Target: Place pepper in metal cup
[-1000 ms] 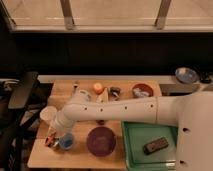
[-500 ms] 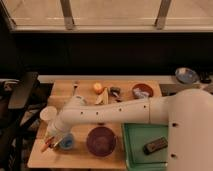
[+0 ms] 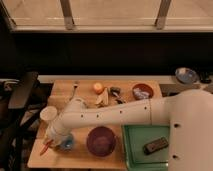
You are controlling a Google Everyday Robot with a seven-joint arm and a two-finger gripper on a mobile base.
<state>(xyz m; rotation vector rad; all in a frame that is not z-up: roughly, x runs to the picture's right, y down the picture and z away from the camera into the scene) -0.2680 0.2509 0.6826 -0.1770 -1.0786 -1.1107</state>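
At the lower left of the frame the pepper [image 3: 46, 147] is seen against the wooden table [image 3: 80, 159], at the gripper [image 3: 55, 142]; whether its fingers are open or shut, and whether they hold the pepper, I cannot tell. Right of it sits a purple bowl [image 3: 101, 140], then a green tray [image 3: 142, 150]. Farther back stands a white cup [image 3: 48, 114], and beyond it an orange fruit [image 3: 98, 87].

A single camera looks steeply down from behind the arm at the wooden table [image 3: 135, 92], gripper [image 3: 54, 142] at lower left.

From here the gripper [image 3: 56, 141] hides behind my arm's wrist; the pepper [image 3: 46, 147] shows only partly, and I can't find the metal cup.
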